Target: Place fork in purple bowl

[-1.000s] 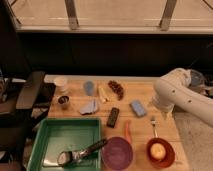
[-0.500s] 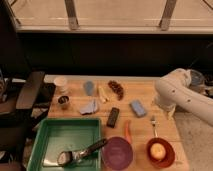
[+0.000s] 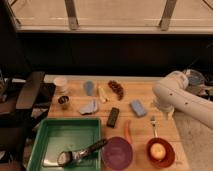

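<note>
The white arm bent downward, its gripper [image 3: 163, 111] hovering near the thin silver fork [image 3: 154, 126] on the wooden bench [image 3: 145, 91], jaws released and empty; the round matte purple bowl [image 3: 118, 153] sat nearby.

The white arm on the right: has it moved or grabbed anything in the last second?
The arm has edged slightly to the left. Its gripper now hangs over the table's right side, just beyond the fork. It has taken hold of nothing. The fork, the purple bowl, the red bowl and the green tray lie as before.
</note>
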Available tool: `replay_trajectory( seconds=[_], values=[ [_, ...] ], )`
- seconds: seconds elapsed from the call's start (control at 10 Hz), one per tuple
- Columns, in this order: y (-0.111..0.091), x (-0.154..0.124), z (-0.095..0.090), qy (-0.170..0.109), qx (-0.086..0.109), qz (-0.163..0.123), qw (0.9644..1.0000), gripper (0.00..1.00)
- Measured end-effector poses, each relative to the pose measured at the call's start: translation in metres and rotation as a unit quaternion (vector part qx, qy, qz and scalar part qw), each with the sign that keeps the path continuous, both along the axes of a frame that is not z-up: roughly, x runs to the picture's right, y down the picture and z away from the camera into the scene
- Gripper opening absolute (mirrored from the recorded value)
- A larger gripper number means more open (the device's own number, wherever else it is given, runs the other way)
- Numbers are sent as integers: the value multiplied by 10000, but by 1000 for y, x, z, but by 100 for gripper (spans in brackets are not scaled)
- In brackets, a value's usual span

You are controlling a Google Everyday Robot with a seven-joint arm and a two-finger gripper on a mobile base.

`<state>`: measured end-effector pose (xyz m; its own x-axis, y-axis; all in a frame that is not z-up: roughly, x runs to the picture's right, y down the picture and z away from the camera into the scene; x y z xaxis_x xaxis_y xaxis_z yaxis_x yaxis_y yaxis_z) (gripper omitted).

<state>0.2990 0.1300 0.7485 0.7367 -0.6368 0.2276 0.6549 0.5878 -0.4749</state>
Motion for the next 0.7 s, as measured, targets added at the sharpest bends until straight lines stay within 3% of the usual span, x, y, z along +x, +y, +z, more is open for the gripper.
replay_trajectory(
  seconds=[0.2,0.3,0.7],
  values=[
    [12,-12,1,-512,-161,-440,9976,65],
    [17,-14,0,-646,-200,-519,9964,65],
    [53,-20,13,-952,-489,-463,9932,65]
  ],
)
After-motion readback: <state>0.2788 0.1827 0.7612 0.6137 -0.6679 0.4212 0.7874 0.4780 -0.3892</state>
